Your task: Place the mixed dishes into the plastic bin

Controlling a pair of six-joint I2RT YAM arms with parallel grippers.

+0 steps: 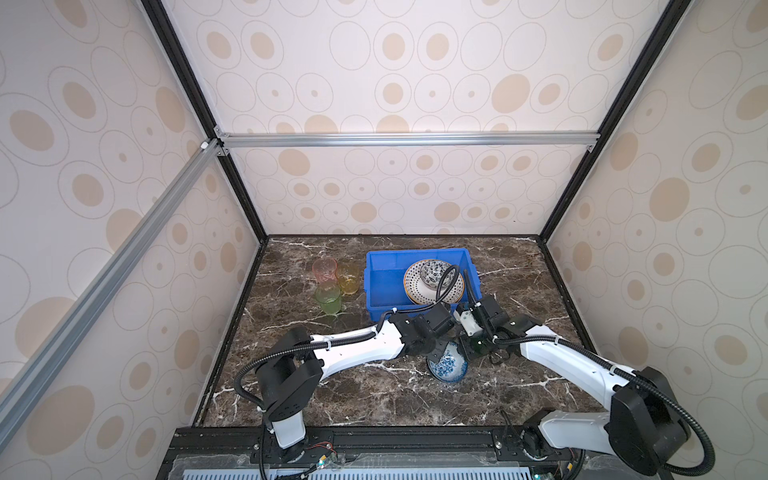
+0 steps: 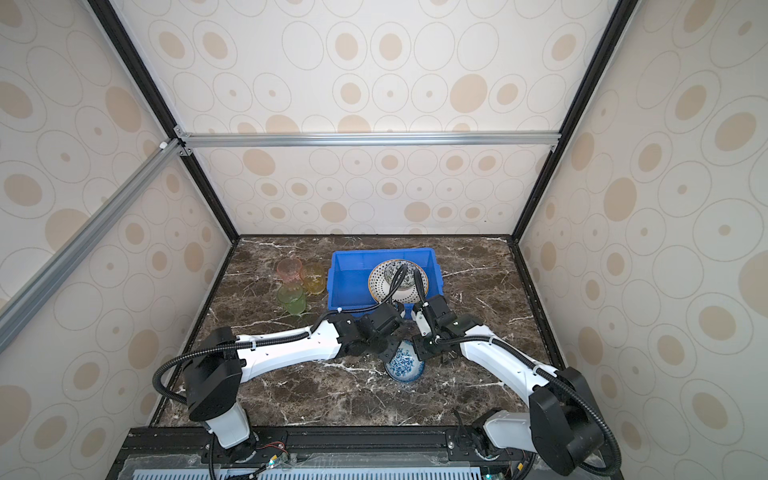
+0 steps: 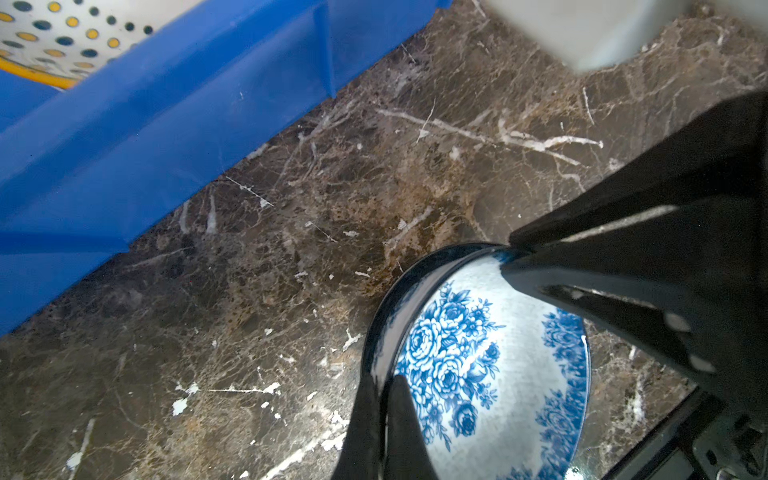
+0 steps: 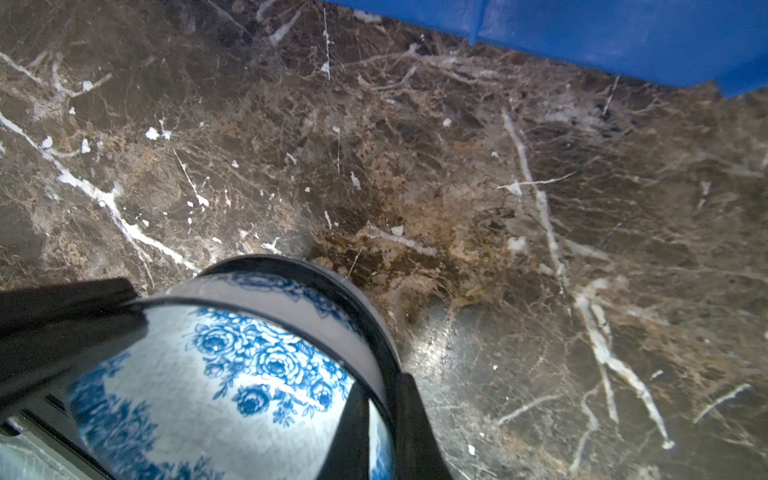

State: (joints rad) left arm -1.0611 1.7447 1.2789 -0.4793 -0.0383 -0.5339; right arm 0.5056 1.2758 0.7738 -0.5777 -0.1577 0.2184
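Note:
A blue-white floral bowl (image 1: 449,366) (image 2: 405,365) is in front of the plastic bin (image 1: 376,286) (image 2: 345,282), tilted, just over a second bowl on the marble. Both grippers hold it by the rim. My left gripper (image 3: 384,380) (image 1: 436,353) is shut on the rim of the bowl (image 3: 490,374), one finger inside and one outside. On the opposite side my right gripper (image 4: 380,384) (image 1: 463,353) pinches the rim of the bowl (image 4: 216,374) the same way. In the bin lies a dotted yellow-rimmed plate (image 1: 415,289) with a black-white bowl (image 1: 432,272) on it.
Pink (image 1: 324,270), amber (image 1: 348,278) and green (image 1: 328,297) tumblers stand together left of the bin. The bin's near wall (image 3: 124,124) (image 4: 623,33) is just beyond the grippers. Patterned walls close the table on three sides.

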